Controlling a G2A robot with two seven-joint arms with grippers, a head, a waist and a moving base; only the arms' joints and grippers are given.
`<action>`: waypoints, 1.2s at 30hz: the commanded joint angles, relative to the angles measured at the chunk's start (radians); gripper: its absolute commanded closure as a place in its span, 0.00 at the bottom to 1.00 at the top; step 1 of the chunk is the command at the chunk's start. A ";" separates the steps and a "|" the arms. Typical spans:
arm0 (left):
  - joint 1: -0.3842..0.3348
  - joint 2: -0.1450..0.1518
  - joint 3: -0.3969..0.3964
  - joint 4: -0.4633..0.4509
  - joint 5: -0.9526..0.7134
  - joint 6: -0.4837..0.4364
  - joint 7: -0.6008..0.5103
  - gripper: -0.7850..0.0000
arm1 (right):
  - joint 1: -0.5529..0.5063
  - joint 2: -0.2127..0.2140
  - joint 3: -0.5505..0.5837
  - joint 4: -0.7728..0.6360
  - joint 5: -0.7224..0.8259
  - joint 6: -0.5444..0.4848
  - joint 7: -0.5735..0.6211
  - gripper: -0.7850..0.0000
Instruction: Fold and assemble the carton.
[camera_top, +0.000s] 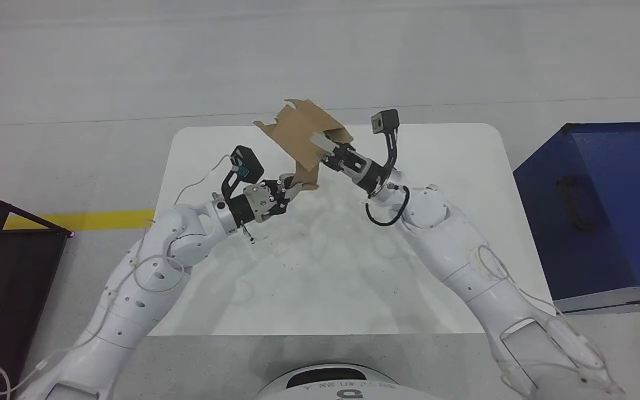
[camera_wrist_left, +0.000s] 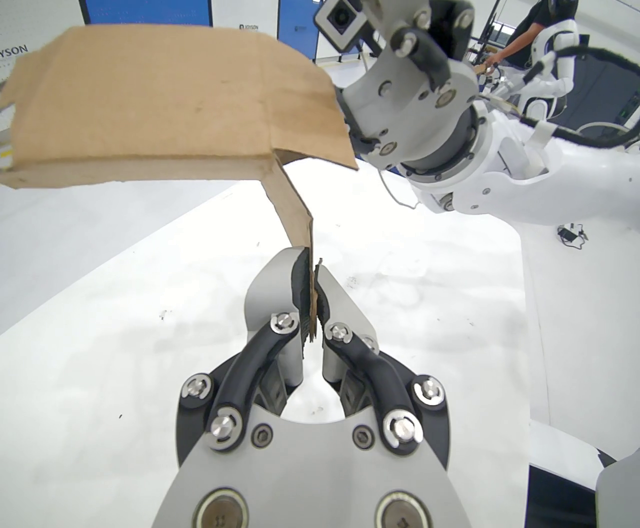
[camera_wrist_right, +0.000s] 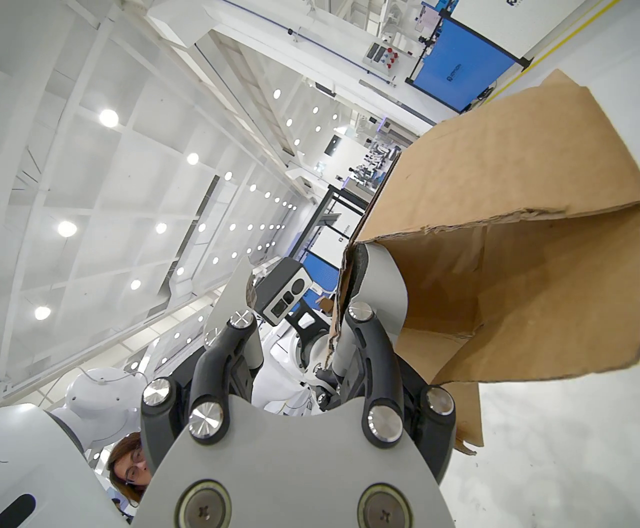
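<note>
I take the carton (camera_top: 300, 135) as my reference. It hangs in the air with the table (camera_top: 450, 250) well below it, partly opened, its panels bent but not yet squared into a box. One flap runs down from its underside towards me, and the left gripper (camera_wrist_left: 310, 280) sits at the end of that flap, pads pressed together with the cardboard edge pinched between them. That is the only firm hold I can see.

The right gripper (camera_wrist_right: 300, 280) is at the carton's right side with its jaws spread. A wall edge stands between them and lies against one finger (camera_wrist_right: 375, 280), while the other finger is well apart from the cardboard.

As I judge it, the next move depends on that wall: the carton's length runs away to the far left from the right pincer, so the right arm must either close on the wall or press it to open the body further.
</note>
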 joint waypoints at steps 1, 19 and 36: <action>0.001 -0.001 -0.002 -0.001 0.001 0.002 -0.001 1.00 | 0.001 -0.002 -0.001 0.002 -0.025 0.011 -0.014 0.47; -0.004 -0.012 0.002 0.009 0.063 0.007 -0.017 1.00 | 0.017 -0.025 -0.003 0.030 -0.141 0.059 -0.085 1.00; -0.025 0.005 -0.094 0.149 -0.308 -0.166 -0.146 0.00 | -0.092 0.014 0.104 -0.109 -0.592 -0.017 -0.208 1.00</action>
